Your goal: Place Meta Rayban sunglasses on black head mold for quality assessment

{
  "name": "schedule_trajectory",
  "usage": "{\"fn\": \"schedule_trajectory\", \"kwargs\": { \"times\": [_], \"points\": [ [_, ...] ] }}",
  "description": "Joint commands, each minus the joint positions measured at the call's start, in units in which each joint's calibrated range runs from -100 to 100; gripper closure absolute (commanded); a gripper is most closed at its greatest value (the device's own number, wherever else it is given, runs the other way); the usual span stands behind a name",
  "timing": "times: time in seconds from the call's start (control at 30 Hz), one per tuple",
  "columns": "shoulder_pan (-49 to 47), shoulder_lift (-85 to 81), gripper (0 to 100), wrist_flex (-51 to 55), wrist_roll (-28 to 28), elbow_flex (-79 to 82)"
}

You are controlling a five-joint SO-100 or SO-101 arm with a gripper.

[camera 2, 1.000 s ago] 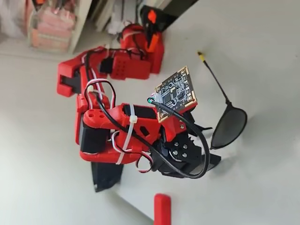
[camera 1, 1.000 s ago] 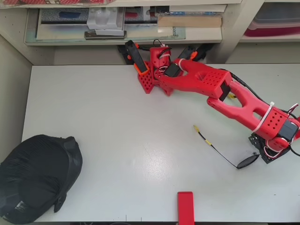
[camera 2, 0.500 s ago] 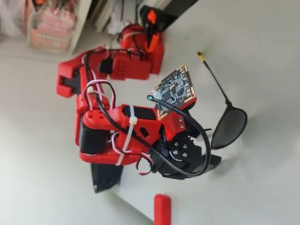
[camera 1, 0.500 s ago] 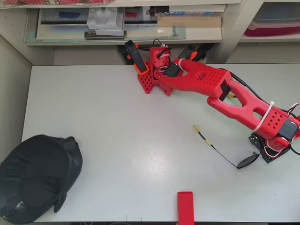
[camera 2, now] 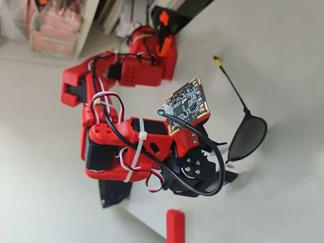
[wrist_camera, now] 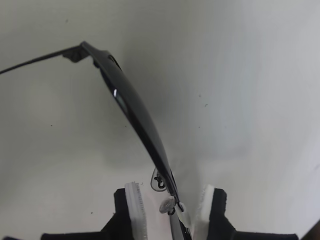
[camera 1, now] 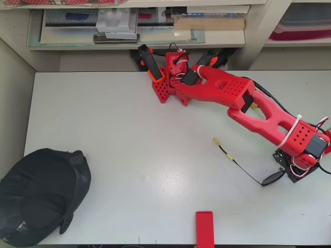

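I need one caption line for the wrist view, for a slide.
Gripper with white-padded fingers straddling the bridge of the sunglasses over the pale table.

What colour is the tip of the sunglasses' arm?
Yellow; the sunglasses arm tip shows best in the fixed view.

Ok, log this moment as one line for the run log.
stage: grasping | claw: around sunglasses bridge, closure unclear | sunglasses: on table, right side in overhead view | head mold: lower left, bare

Red block [camera 1: 205,227], white table [camera 1: 129,134]
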Motion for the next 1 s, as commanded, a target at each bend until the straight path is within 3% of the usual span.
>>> {"fn": "schedule_trajectory", "kwargs": {
  "times": [0.0, 0.4, 0.63, 0.77, 0.97],
  "points": [
    [-0.65, 0.83, 100, -1.56, 0.37, -5.67],
    [-0.39, 0.57, 100, -2.34, 0.69, -6.22],
    [6.05, -6.34, 100, 11.25, 5.62, -11.04],
    [8.79, -11.07, 100, 17.74, 5.49, -11.13],
    [13.73, -18.15, 100, 19.30, 5.55, -10.04]
  ]
}}
